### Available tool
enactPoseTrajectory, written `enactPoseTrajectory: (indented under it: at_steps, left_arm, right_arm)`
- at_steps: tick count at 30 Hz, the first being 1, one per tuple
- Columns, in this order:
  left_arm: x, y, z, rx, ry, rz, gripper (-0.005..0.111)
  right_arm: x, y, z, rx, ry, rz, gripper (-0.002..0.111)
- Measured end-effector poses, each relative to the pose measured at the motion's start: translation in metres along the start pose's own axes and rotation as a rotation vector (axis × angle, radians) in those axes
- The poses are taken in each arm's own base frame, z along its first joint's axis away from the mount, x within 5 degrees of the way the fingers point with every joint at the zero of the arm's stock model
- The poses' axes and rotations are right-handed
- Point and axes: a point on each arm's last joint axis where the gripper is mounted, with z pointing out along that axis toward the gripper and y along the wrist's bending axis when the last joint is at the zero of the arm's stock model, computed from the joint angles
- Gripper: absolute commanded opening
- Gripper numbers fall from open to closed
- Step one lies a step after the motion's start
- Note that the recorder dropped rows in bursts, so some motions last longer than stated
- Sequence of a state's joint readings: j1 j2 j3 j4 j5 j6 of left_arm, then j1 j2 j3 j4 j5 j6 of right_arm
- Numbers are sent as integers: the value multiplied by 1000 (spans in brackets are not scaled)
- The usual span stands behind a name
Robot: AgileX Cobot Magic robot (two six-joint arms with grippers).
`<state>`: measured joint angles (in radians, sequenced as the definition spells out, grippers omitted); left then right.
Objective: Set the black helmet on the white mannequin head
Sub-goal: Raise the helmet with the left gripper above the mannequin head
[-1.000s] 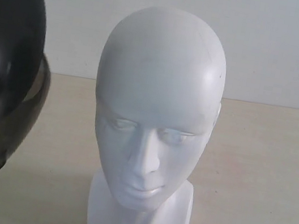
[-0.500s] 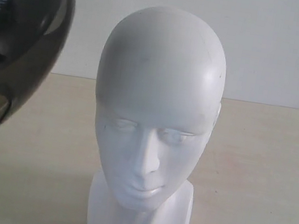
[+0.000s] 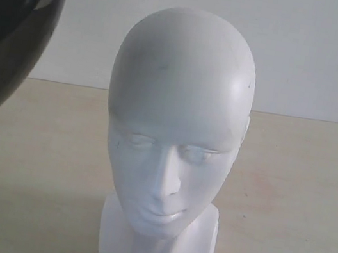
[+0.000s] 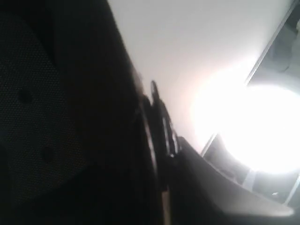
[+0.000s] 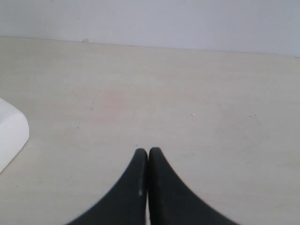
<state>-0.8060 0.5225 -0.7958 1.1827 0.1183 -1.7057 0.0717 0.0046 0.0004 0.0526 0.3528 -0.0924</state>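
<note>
One helmet (image 3: 11, 22) hangs raised beside the head (image 3: 176, 121); right fingers (image 5: 131, 192) pressed together, empty; left fingers' state cannot be told.

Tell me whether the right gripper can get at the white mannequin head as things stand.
Probably yes: the right gripper, shut and empty, sits low over the table, and only bare table lies between it and the white mannequin head at its base.
</note>
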Motion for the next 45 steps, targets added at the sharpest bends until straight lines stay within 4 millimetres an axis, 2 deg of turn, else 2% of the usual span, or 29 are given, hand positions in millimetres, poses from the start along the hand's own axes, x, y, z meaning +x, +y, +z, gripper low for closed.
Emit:
enactPoseTrajectory:
  at_steps: [6, 13, 17, 22, 28, 32, 34, 40, 45]
  left_arm:
    - [11, 10, 1, -98, 123, 113, 4]
    - [15, -4, -3, 45, 181, 100, 4]
    - [12, -9, -3, 101, 136, 109, 4]
    - [1, -12, -3, 121, 29, 38, 4]
    - [-27, -26, -9, 172, -63, -95, 4]
    - [-61, -45, -18, 238, -159, -157, 4]
    - [-75, -53, -15, 261, -188, -183, 4]
    - [-111, -79, 26, 304, -234, -253, 4]
    - [-121, -90, 50, 310, -199, -262, 4]
  right_arm:
    - [0, 0, 0, 0, 0, 0, 0]
    - [0, 0, 0, 0, 0, 0, 0]
    - [0, 0, 0, 0, 0, 0, 0]
    - [0, 0, 0, 0, 0, 0, 0]
    - [0, 0, 0, 0, 0, 0, 0]
    - [0, 0, 0, 0, 0, 0, 0]
    - [0, 0, 0, 0, 0, 0, 0]
    - [0, 0, 0, 0, 0, 0, 0]
    - [0, 0, 0, 0, 0, 0, 0]
